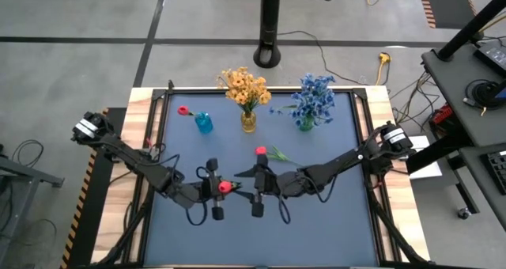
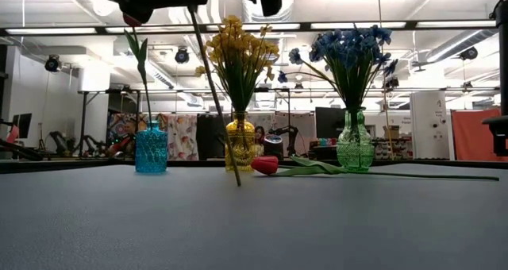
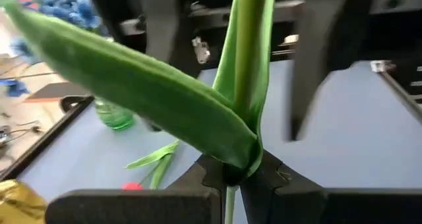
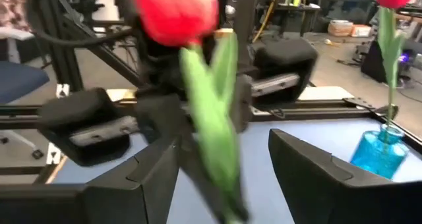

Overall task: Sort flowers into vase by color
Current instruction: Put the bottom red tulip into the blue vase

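High view: my left gripper (image 1: 225,187) pinches red tulip (image 1: 224,187) stem.
Right gripper (image 1: 258,191): at three o'clock, fingers apart.
Handling: light, floppy; probably grip mid-stem.

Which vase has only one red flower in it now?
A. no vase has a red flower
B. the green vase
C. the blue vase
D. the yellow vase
C: the blue vase holds a single red tulip, while the yellow vase is full of yellow blossoms and the green vase of blue blossoms.
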Motion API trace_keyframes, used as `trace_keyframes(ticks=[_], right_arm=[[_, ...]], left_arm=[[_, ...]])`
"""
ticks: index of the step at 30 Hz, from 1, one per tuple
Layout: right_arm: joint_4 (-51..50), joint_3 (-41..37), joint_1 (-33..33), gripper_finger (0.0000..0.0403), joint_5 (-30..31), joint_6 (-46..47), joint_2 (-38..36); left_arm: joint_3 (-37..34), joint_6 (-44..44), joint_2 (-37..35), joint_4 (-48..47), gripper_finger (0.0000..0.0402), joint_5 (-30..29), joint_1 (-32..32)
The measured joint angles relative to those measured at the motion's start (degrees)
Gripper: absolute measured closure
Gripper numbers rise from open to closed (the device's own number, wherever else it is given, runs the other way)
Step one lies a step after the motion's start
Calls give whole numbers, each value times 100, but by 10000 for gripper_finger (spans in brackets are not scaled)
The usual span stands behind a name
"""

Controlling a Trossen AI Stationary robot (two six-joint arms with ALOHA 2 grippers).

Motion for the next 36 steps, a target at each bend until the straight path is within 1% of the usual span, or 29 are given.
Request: trace_keyframes(ticks=[3,8,12,17,23,25,31,33,36], right_arm=[[-9,41,-17,189,-140,-59,0],[-1,58,-86,209,-165,-96,0],[28,60,-207,234,-550,-7,34],[26,61,-303,283,-598,17,101],[36,66,-311,365,-549,-59,105],[36,69,-311,385,-543,-62,105],[-1,69,-311,385,-547,-95,77],[-101,66,-311,385,-550,-140,6],[-332,60,-311,385,-550,-204,-177]], left_arm=[[0,-5,2,-2,392,-171,25],[2,-5,2,43,392,-187,50],[7,-4,3,61,392,-190,50],[7,-4,11,56,392,-246,50],[7,-7,11,61,383,-333,48],[7,-9,11,70,377,-376,50],[7,-26,11,89,352,-378,44],[7,-46,2,56,334,-380,30],[7,-185,-93,-160,298,-382,29]])
